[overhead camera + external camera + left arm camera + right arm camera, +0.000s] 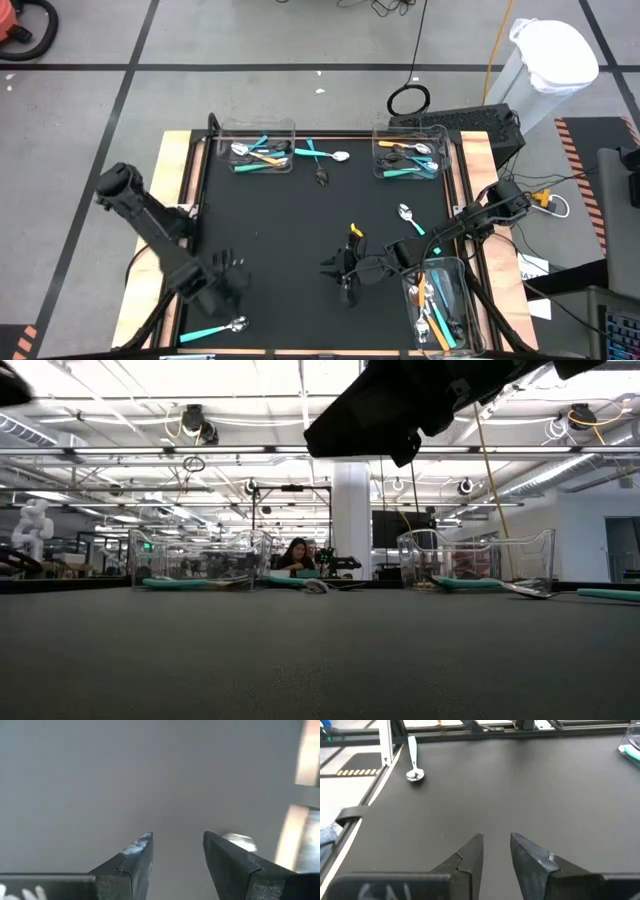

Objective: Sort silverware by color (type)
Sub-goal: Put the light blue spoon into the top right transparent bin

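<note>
Left arm, near-left corner of the surface [280, 220]: nearest item to the overhead camera, reaching in over the near-left edge. Left end effector [228, 275] has its fingers apart with nothing between them; the wrist view shows bare mat in the gap.

Right arm, near-right part of the surface: right end effector [342, 272] hangs above the mat near the middle of the near edge, fingers parted a little, empty.

Clear bins, three: far-left bin [257, 150] and far-right bin [411, 152] along the far edge, near-right bin [445, 305] at the near-right corner. Each holds mixed teal- and orange-handled pieces.

Loose silverware on the mat:
- Teal spoon [214, 328], hard against the near edge at the near-left corner. Long axis runs roughly along that edge, bowl toward the centre. It lies just nearward of the left end effector; judged the left arm's piece, the right being well apart.
- Teal spoon [320, 153], far edge, between the two far bins.
- Spoon [410, 217], right of centre, near the right arm.
- Small dark piece [322, 177], far centre; type cannot be told.
</note>
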